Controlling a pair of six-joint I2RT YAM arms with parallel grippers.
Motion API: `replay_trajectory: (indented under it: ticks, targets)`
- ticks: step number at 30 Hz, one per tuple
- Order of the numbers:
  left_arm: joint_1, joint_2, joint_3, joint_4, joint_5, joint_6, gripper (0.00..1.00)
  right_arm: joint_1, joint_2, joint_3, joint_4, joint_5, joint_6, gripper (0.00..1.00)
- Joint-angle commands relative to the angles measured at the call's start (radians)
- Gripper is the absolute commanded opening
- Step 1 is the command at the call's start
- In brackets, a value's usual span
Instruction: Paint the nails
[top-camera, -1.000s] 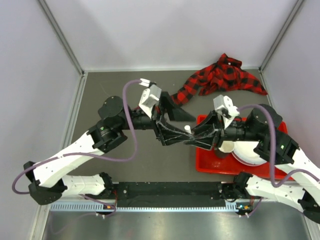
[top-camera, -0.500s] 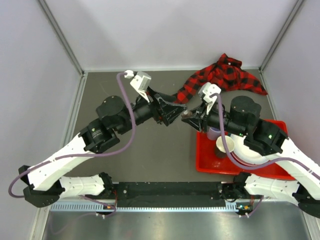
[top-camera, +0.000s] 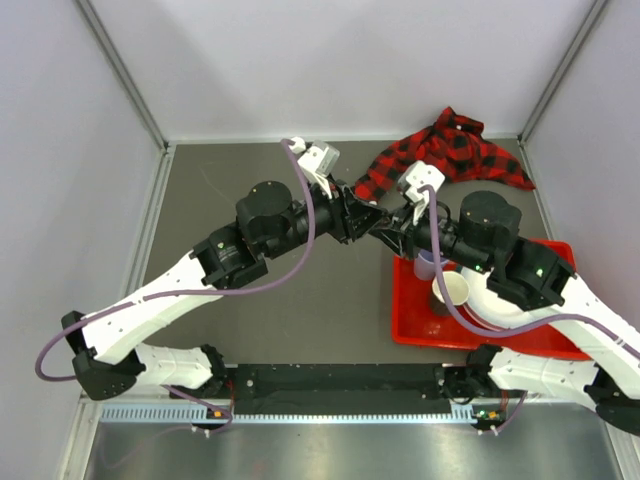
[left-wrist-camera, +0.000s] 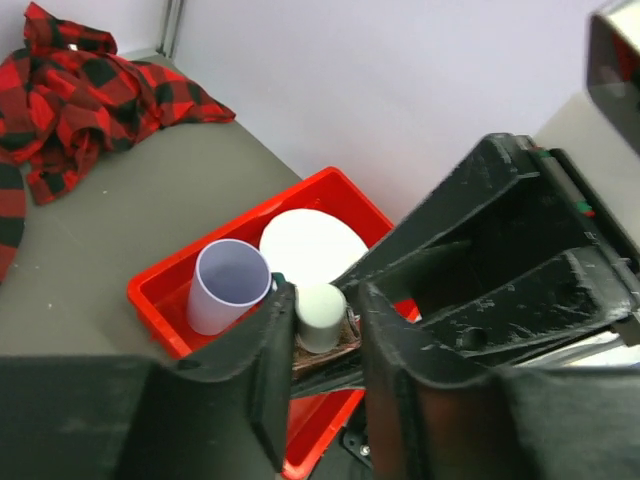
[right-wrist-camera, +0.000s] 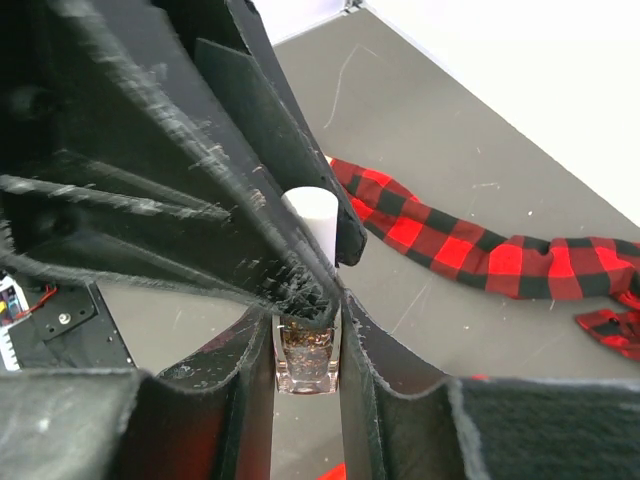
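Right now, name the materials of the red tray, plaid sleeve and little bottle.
The red tray: likely moulded plastic, smooth, slight sheen. The plaid sleeve: woven cloth, matte, creased. The bottle: clear glass or plastic, see-through; its cap probably white plastic.

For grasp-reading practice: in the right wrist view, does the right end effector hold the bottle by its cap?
No, the right end effector clamps the bottle at its glass body, below the white cap.

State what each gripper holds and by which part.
Small white-capped glass bottle: right gripper clamps its glass body, left gripper is still closing on its white cap.
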Motion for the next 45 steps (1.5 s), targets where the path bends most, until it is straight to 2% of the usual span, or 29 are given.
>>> replay_trajectory:
  ticks: [1, 5, 6, 8, 10, 11, 12, 15, 17, 19, 21, 22, 23, 24, 25, 26, 28, 30, 33, 35, 37, 39, 45]
  targets:
    - [-0.001, 0.015, 0.028, 0.11, 0.125, -0.042, 0.31, 0.002, -0.036, 0.047, 0.063, 0.012, 0.008, 0.0]
    - [-0.002, 0.007, 0.008, 0.143, 0.199, -0.048, 0.04, 0.004, -0.059, 0.045, 0.058, -0.016, 0.028, 0.0]
    - [-0.001, 0.001, 0.001, 0.16, 0.213, -0.048, 0.0, 0.004, -0.065, 0.043, 0.06, -0.026, 0.033, 0.0]
    - [-0.001, -0.027, -0.033, 0.232, 0.275, -0.03, 0.0, 0.004, -0.087, 0.033, 0.066, -0.093, 0.034, 0.0]
    - [0.001, -0.041, -0.073, 0.345, 0.445, -0.015, 0.0, 0.004, -0.111, 0.016, 0.075, -0.181, 0.034, 0.0]
    - [-0.001, -0.047, -0.087, 0.387, 0.519, -0.009, 0.0, 0.004, -0.122, 0.008, 0.101, -0.304, 0.071, 0.0]
    - [-0.001, -0.047, -0.108, 0.438, 0.683, -0.012, 0.0, 0.004, -0.131, -0.001, 0.117, -0.377, 0.076, 0.0]
    - [-0.001, -0.024, -0.121, 0.613, 0.946, -0.07, 0.0, 0.004, -0.154, -0.047, 0.219, -0.633, 0.143, 0.0]
    - [-0.002, -0.007, -0.121, 0.697, 1.048, -0.117, 0.0, 0.004, -0.145, -0.064, 0.255, -0.779, 0.188, 0.0]
    - [-0.001, 0.002, -0.105, 0.699, 1.113, -0.119, 0.0, 0.004, -0.131, -0.073, 0.29, -0.851, 0.206, 0.0]
    - [0.001, 0.001, -0.043, 0.464, 1.049, 0.018, 0.0, 0.004, -0.122, -0.078, 0.298, -0.872, 0.228, 0.0]
    - [0.002, -0.004, -0.015, 0.367, 0.936, 0.133, 0.0, 0.004, -0.125, -0.078, 0.289, -0.835, 0.228, 0.0]
    - [0.001, -0.004, 0.008, 0.216, 0.87, 0.172, 0.04, 0.004, -0.127, -0.075, 0.276, -0.814, 0.211, 0.0]
    - [0.002, -0.008, 0.045, 0.173, 0.811, 0.198, 0.12, 0.004, -0.127, -0.064, 0.235, -0.789, 0.2, 0.0]
    - [0.002, -0.022, 0.057, 0.116, 0.677, 0.223, 0.22, 0.004, -0.13, -0.056, 0.214, -0.714, 0.176, 0.0]
    - [0.002, -0.031, 0.07, 0.055, 0.623, 0.229, 0.39, 0.004, -0.131, -0.049, 0.191, -0.676, 0.162, 0.0]
    - [0.004, -0.071, 0.07, 0.026, 0.509, 0.22, 0.55, 0.004, -0.131, -0.029, 0.12, -0.546, 0.122, 0.0]
    - [0.002, -0.102, 0.047, 0.028, 0.368, 0.2, 0.7, 0.004, -0.127, -0.013, 0.08, -0.47, 0.096, 0.0]
    - [0.002, -0.154, 0.019, 0.035, 0.198, 0.139, 0.85, 0.004, -0.113, 0.01, 0.019, -0.318, 0.058, 0.0]
    - [0.002, -0.171, 0.014, 0.021, 0.115, 0.082, 0.84, 0.004, -0.099, 0.017, 0.003, -0.211, 0.047, 0.0]
    - [0.002, -0.165, 0.016, -0.011, 0.009, 0.013, 0.77, 0.004, -0.087, 0.025, 0.003, -0.124, 0.047, 0.0]
    - [0.004, -0.151, 0.028, -0.036, -0.075, -0.025, 0.76, 0.002, -0.079, 0.03, 0.012, -0.077, 0.019, 0.0]
    - [0.004, -0.071, 0.057, -0.057, -0.083, -0.067, 0.73, 0.004, -0.048, 0.039, 0.035, -0.003, -0.004, 0.0]
